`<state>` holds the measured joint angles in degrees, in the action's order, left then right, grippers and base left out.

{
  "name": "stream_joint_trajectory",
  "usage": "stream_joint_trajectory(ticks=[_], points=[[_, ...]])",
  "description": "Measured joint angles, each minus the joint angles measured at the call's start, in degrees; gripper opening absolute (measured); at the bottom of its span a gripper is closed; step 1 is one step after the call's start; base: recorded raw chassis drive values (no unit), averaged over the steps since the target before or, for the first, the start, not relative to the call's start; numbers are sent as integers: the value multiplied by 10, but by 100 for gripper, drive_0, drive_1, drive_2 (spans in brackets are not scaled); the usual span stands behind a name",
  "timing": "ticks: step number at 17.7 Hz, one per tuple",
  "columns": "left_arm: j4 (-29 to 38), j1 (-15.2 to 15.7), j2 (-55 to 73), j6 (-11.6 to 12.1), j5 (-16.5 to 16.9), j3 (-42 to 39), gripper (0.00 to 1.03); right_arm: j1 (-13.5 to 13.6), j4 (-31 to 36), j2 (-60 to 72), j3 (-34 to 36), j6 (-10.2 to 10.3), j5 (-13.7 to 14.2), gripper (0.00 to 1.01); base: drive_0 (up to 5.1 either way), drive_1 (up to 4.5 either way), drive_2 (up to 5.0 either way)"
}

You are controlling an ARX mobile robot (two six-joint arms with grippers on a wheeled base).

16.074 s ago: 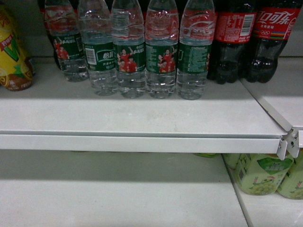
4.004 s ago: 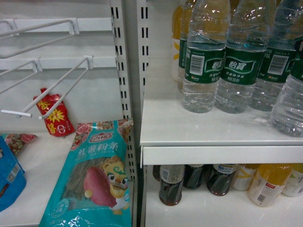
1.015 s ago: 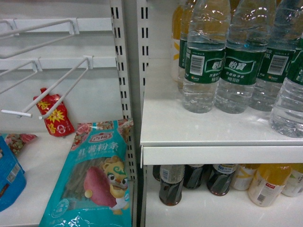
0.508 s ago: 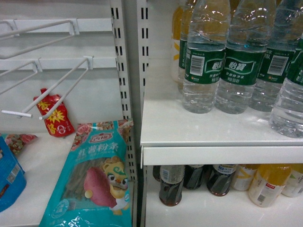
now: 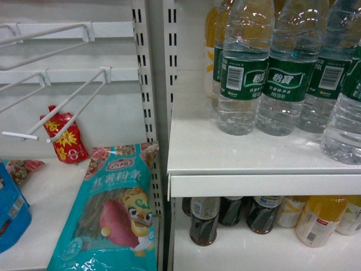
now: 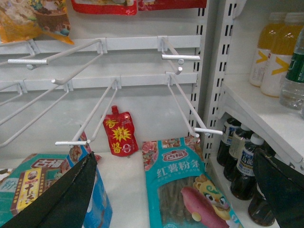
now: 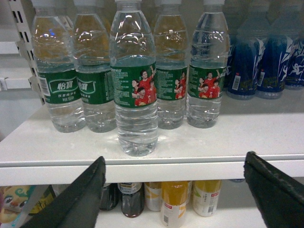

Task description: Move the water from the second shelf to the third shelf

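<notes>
Ahead of the right hand's (image 7: 173,187) spread fingers stands the water (image 7: 135,90).

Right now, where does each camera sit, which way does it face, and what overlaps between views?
Head: on the robot, slanting down at the water on the white shelf; no robot parts show.
Left wrist: behind the open left gripper, facing peg hooks and the teal snack bag.
Right wrist: behind the open right gripper, facing the front water bottle.
Shared: head and left wrist both show the teal bag; head and right wrist, the water.
</notes>
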<state>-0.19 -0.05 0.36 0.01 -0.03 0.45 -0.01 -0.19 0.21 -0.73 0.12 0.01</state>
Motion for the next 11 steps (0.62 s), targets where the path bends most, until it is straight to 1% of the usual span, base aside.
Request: stream_joint_trajectory(ticks=[1, 2, 3, 11], points=[[0, 0, 0, 0, 0, 0, 98, 0, 0, 0, 0, 0, 0, 93, 0, 0, 0], [0, 0, 0, 0, 0, 0, 98, 0, 0, 0, 0, 0, 0, 100, 0, 0, 0], [0, 0, 0, 0, 0, 0, 98, 0, 0, 0, 0, 0, 0, 97, 0, 0, 0], [0, 0, 0, 0, 0, 0, 98, 0, 1, 0, 0, 0, 0, 98, 0, 0, 0]])
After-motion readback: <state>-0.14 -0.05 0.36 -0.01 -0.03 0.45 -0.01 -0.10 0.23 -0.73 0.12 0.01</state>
